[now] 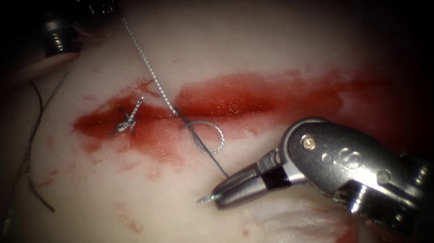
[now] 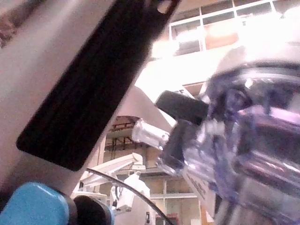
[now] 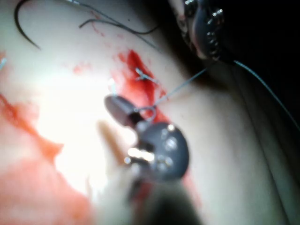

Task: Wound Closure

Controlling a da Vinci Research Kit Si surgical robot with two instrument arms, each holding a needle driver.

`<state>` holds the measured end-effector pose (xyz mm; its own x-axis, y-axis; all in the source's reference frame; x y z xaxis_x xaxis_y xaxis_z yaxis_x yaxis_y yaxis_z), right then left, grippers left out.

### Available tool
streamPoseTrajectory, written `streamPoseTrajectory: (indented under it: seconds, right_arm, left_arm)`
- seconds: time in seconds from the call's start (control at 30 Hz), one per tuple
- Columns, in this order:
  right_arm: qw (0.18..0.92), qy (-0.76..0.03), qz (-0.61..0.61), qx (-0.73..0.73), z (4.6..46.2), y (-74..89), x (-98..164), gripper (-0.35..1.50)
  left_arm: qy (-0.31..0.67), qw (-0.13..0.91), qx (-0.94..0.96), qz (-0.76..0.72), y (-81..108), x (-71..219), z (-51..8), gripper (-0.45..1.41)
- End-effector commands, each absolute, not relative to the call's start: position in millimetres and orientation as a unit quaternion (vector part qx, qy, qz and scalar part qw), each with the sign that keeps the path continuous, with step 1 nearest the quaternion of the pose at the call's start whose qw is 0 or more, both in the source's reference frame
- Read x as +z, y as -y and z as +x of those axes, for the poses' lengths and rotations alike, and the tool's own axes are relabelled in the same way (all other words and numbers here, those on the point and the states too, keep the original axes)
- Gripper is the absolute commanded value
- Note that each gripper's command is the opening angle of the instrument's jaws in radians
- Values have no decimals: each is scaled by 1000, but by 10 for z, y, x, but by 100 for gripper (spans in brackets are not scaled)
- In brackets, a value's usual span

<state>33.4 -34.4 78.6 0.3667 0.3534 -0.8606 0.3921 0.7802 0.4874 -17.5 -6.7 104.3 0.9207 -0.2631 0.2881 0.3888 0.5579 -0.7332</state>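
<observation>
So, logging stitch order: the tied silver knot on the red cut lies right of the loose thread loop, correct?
No. In the endoscope view the tied silver knot on the red cut lies left of the loose thread loop.

right tool (image 1: 220, 196): polished grey metal, glossy, highlights seen
left tool (image 1: 62, 33): dark metal, ribbed
tissue (image 1: 131, 229): pale, moist, faintly shiny
red fluid (image 1: 236, 97): wet, glistening
thread (image 1: 153, 74): braided, silvery
knot (image 1: 128, 120): rough, twisted strands

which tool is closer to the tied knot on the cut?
Left. Left tool sits above the knot, at the tissue's far edge; right tool, shut on thread, is farther, below-right of the cut.
</observation>
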Motion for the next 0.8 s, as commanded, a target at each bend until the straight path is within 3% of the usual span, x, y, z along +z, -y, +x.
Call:
streamPoseTrajectory:
  seconds: [0.03, 0.37, 0.8]
  right_arm:
    - [757, -561, 335, -12, 345, 341, 788, -35]
    - [760, -545, 351, -43, 366, 370, 804, -35]
    - [750, -537, 384, -47, 370, 385, 784, -35]
  left_arm:
    - [74, 880, -175, -436, 54, 1036, -181, -45]
    - [18, 878, -91, -469, 32, 1030, -184, -45]
    - [-107, 870, 97, -472, -15, 1051, -244, -45]
